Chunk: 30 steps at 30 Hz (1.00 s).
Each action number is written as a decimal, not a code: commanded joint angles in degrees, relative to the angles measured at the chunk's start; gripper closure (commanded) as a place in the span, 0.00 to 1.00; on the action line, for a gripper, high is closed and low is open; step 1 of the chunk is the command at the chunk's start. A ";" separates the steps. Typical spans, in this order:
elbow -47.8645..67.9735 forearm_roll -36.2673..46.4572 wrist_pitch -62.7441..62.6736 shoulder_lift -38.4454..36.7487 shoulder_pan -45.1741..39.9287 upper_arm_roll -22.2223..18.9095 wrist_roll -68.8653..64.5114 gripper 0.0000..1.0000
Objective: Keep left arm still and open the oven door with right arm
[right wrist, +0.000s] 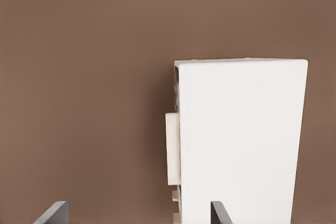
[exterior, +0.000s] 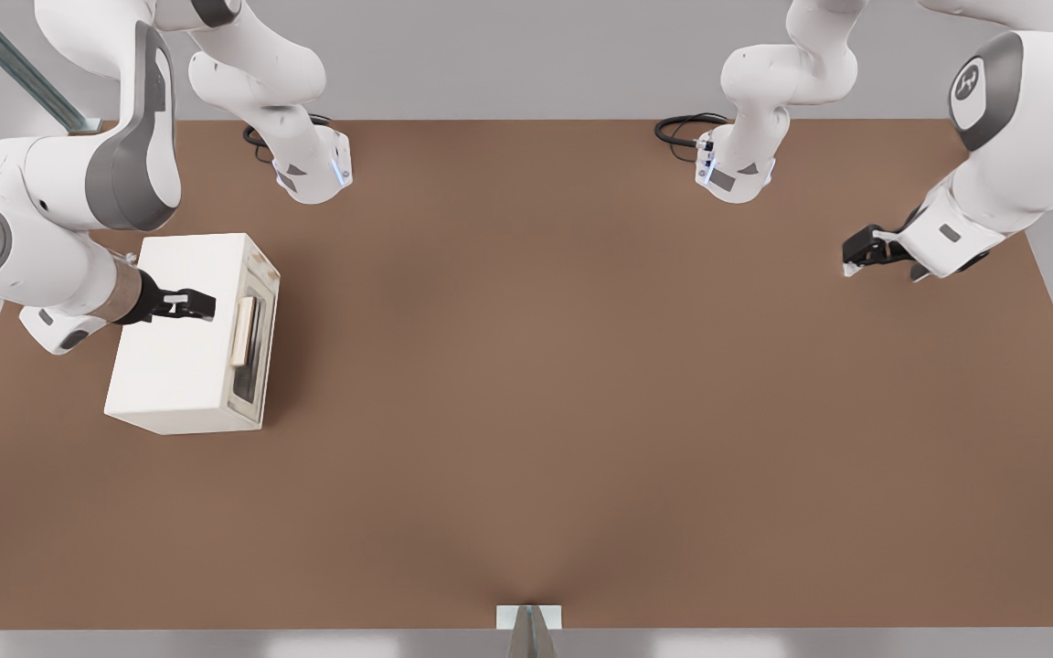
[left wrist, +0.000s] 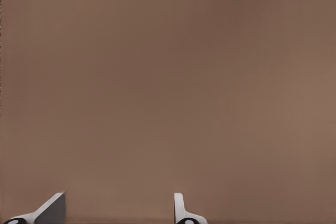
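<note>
The cream-white oven (exterior: 181, 343) stands on the brown table at the front view's left. Its oven door (exterior: 255, 352), with dark glass and a long beige bar handle (exterior: 242, 332), faces the front view's right and lies flush with the body. The right arm (exterior: 42, 247) reaches over the oven's top. Its gripper (exterior: 205, 305) hovers well above that top, short of the handle edge, fingers spread wide and holding nothing. In the right wrist view the handle (right wrist: 172, 148) sticks out from the door's edge (right wrist: 178, 103), between the open fingertips (right wrist: 218, 213).
The left arm (exterior: 993, 183) hangs over the table's far right side. Both arm bases (exterior: 312, 169) (exterior: 735, 169) and a black cable (exterior: 686, 128) sit along the back edge. A small metal bracket (exterior: 528, 621) marks the front edge. The left wrist view holds only bare table (left wrist: 168, 77).
</note>
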 commanded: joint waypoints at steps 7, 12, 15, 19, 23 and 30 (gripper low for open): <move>-0.49 -20.72 -2.84 5.69 16.58 0.43 -0.22 0.79; -7.52 -52.10 -7.50 14.04 28.54 0.35 6.10 0.79; -7.87 -56.24 -11.28 19.41 30.47 0.26 16.22 0.79; -7.87 -55.71 -17.52 24.51 29.42 -0.09 23.51 0.79; -6.47 -54.21 -17.25 25.74 25.29 -0.36 27.64 0.79; -6.99 -50.79 -16.90 26.09 26.25 -0.09 27.91 0.79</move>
